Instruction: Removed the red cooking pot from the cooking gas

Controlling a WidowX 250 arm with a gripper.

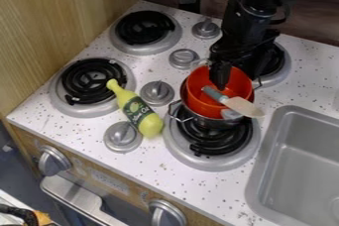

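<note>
Gripper (pixel 220 84) over red pot (pixel 234 89), near-right burner (pixel 228 141).
Pot nested in metal pot (pixel 213 122), directly below gripper, whose lower end overlaps the mouth's far half. Open or closed: cannot tell. Teal-handled utensil (pixel 232 102) angled over near-right rim.

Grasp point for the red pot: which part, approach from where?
I'd take the bare left rim of the red pot, coming straight down so the grip straddles its wall. The pot stands upright with its round mouth open, so the edge is exposed from above. Avoid the right side: the teal-handled utensil lies across the rim there.
</note>
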